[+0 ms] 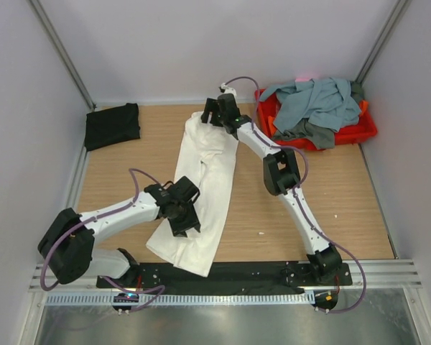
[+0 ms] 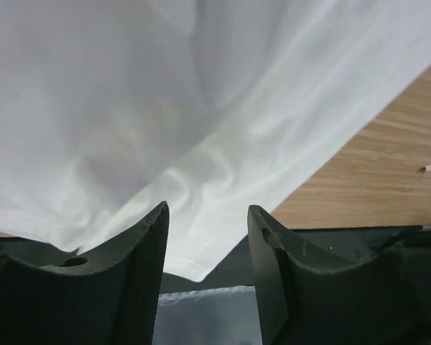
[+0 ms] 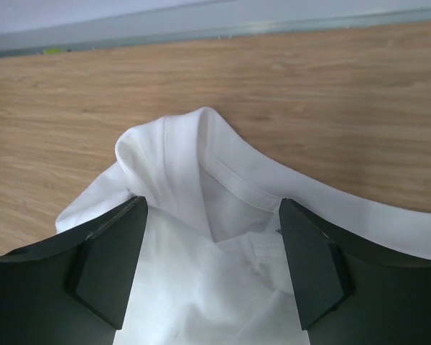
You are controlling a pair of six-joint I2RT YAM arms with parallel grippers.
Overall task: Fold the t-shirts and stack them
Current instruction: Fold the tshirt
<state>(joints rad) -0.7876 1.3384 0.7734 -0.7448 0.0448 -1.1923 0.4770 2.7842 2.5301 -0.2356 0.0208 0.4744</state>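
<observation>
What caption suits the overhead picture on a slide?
Left gripper and right gripper near opposite ends of the white t-shirt; black t-shirt folded far-left.

Plain white cloth t-shirt (image 1: 205, 180): one
Folded black cloth t-shirt (image 1: 112, 126): one
Grey-blue cloth shirt (image 1: 312, 100): one
Dark grey cloth shirt (image 1: 320, 135): one
Red rectangular plastic tray (image 1: 363, 131): one
White jointed robot arms: two, left arm (image 1: 118, 213) and right arm (image 1: 305, 215)

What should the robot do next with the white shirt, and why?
Probably shut the right pincer on the collar: the white shirt lies as a long strip, not yet folded across, and its collar sits right between that pincer's open jaws.
</observation>
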